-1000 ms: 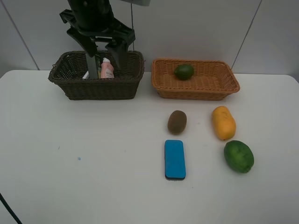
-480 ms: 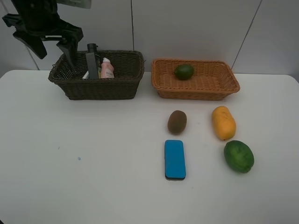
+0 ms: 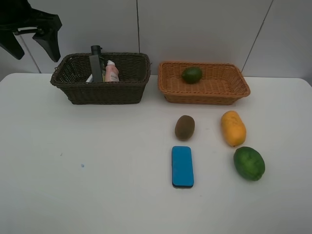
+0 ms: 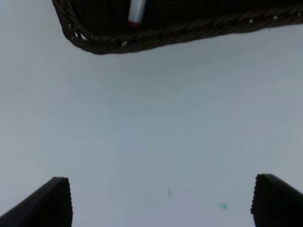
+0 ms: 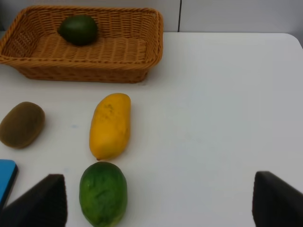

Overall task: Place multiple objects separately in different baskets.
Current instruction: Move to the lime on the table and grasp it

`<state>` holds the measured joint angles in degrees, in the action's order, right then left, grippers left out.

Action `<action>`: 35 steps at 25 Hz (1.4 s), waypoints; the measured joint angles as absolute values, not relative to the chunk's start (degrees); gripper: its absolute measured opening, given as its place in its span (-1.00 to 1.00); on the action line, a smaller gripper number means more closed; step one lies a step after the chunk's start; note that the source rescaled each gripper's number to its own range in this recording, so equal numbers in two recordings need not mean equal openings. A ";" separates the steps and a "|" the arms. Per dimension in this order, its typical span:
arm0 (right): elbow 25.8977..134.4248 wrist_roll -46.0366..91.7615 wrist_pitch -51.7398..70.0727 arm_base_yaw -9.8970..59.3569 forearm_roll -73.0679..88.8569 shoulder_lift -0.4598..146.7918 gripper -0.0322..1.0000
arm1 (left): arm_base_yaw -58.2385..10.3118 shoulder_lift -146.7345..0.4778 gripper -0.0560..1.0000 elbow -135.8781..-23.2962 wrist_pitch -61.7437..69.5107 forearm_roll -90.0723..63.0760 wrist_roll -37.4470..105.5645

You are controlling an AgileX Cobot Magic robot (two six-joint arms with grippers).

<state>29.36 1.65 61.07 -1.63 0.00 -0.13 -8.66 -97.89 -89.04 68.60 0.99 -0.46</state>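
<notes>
The dark brown basket [image 3: 78, 91] holds the upright dark green pump bottle [image 3: 96, 64], the pink bottle [image 3: 112, 72] and the small tube [image 4: 137, 11]. The tan basket [image 3: 214, 93] holds one green fruit [image 3: 192, 74]. On the table lie the kiwi [image 3: 185, 127], the mango [image 3: 233, 128], the second green fruit [image 3: 249, 163] and the blue eraser [image 3: 182, 166]. My left gripper [image 3: 30, 51] is open and empty, high up to the left of the dark basket. My right gripper [image 5: 161, 203] is open and empty off to the near right of the mango [image 5: 110, 125] and green fruit [image 5: 103, 194]; the exterior view does not show it.
The white table [image 3: 87, 161] stands against a grey panelled wall. The two baskets sit side by side along its back edge. The left wrist view shows the dark basket's rim [image 4: 165, 38] and bare tabletop below it.
My left gripper has moved from over the dark basket up and to the left, open. The pump bottle stays standing in the basket.
</notes>
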 joint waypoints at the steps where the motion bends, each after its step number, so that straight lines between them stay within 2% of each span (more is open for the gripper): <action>1: 29.36 1.65 61.07 -1.63 0.00 -0.13 1.00 | -8.66 -96.39 0.88 -87.33 68.60 0.99 -0.46; 25: 29.36 1.65 61.07 -1.63 0.00 -0.13 1.00 | -8.66 -43.40 0.88 -37.57 66.73 0.00 0.47; 29: 29.36 1.65 61.07 -1.63 0.00 -0.13 1.00 | -8.66 -35.42 0.88 -31.79 64.97 0.00 1.12; 35: 29.36 1.65 61.07 -1.63 0.00 -0.13 1.00 | -8.66 -25.97 0.88 -30.40 62.78 -1.22 1.30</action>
